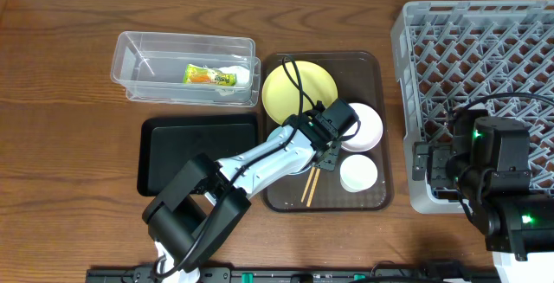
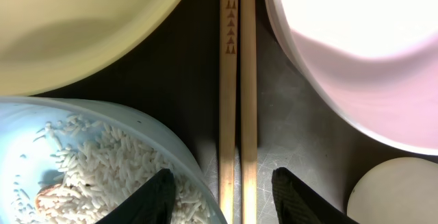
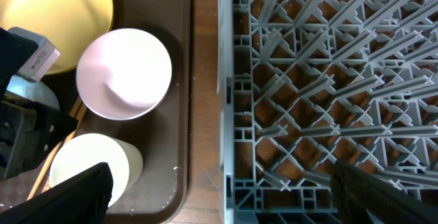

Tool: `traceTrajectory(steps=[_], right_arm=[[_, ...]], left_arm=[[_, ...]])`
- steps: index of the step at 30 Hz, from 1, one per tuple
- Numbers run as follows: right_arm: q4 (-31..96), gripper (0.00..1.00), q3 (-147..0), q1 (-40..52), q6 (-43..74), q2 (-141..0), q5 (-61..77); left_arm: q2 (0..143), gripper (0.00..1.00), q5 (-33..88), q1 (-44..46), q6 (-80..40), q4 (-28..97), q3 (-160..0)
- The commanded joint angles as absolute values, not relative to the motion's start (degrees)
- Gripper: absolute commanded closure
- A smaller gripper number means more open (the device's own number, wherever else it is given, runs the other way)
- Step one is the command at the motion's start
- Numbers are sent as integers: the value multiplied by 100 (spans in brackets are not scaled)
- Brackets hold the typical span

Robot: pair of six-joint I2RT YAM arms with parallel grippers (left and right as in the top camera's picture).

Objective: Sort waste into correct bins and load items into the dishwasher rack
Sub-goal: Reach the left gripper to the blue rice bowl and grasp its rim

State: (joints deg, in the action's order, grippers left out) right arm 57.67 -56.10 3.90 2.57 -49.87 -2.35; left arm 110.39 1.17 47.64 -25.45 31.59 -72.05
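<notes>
The left hand (image 2: 229,200) is spread fairly wide and holds nothing: its two dark, matte fingers (image 2: 154,200) stand on either side of the chopsticks (image 2: 237,101), close beside them but not touching. The chopsticks are thin, pale wooden sticks lying side by side; one carries a short row of small stamped triangles, and no lettering shows. They lie on the smooth brown serving tray (image 1: 378,84). To one side of them is the light-blue bowl (image 2: 20,131), holding loose white rice (image 2: 102,169), and beyond it the round, glossy yellow plate (image 2: 82,25). On the other side are the smooth white bowl (image 2: 356,46) and the rim of the small white cup (image 2: 400,196). Outward on the wood-grain tabletop (image 1: 69,144), the shallow black tray (image 1: 199,157) lies just beside the serving tray. Behind it the clear tub (image 1: 143,62) holds the green-and-orange wrapper (image 1: 209,77), its print too small to read, touching the crumpled white tissue (image 1: 238,77). The right hand (image 3: 229,196) is spread wide, holding nothing, above the wall of the grey plastic rack (image 1: 485,41), whose lattice of ribs lets the tabletop show through.
</notes>
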Motion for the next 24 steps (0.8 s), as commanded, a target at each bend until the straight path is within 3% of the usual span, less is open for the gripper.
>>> traceTrajectory(steps=[1,17,24], right_arm=[[5769,1,-5710,432,294,-4978,-228],[5793,1,-5710,432,296,-4978,-226],[5804,1,-5710,432,296,-4978,-226]], left_arm=[[11128,54,86,4762,-2534,3166,-7201],[11128,75,84,4762,-2536,3164,-7168],[11128,79,84,4766,-2536,3162,-7153]])
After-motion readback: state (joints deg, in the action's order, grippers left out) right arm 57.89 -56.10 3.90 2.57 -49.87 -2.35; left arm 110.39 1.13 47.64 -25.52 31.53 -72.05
